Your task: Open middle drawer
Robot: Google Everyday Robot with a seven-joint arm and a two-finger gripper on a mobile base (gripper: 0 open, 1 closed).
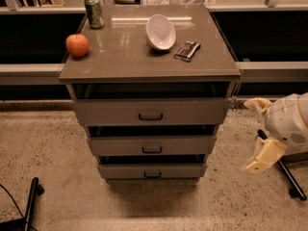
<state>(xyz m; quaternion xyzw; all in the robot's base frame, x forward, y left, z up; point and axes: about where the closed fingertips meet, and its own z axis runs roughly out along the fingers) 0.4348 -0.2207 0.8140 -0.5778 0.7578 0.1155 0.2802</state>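
— Speckled floor [43,143] all round, and a grey-brown cabinet [231,93] standing on it in front of a dark recess with a pale ledge [29,73] running across behind. What sits on the tabletop [120,61]?

— Four things. A red apple [77,45] near the left edge, a green can [94,12] upright at the back left corner, a white bowl [160,32] tipped on its side near the middle, and a small dark metal object [186,50] just right of the bowl; I cannot tell what that one is.

— And the middle drawer [192,145]?

— Second of three fronts, below the taller top drawer [192,111] and above the narrower bottom drawer [183,171]. Its black loop handle [152,149] is in the centre of the front. A dark gap shows above each front, and each lower front looks a little narrower than the one above it.

— Where is the tool [247,135]?

— Off to the right of the cabinet, low, at about the height of the middle drawer and apart from it. It touches nothing. The white rounded arm body [288,121] is at the frame's right edge, and the two cream fingers [264,155] point left toward the cabinet.

— Open or closed?

— Spread wide, one finger up near the top drawer's level and the other lower down, with nothing between them.

— Anything else on the floor?

— A black stand leg [286,172] with a small foot behind the tool, and a black pole [30,203] with a cable at the lower left corner.
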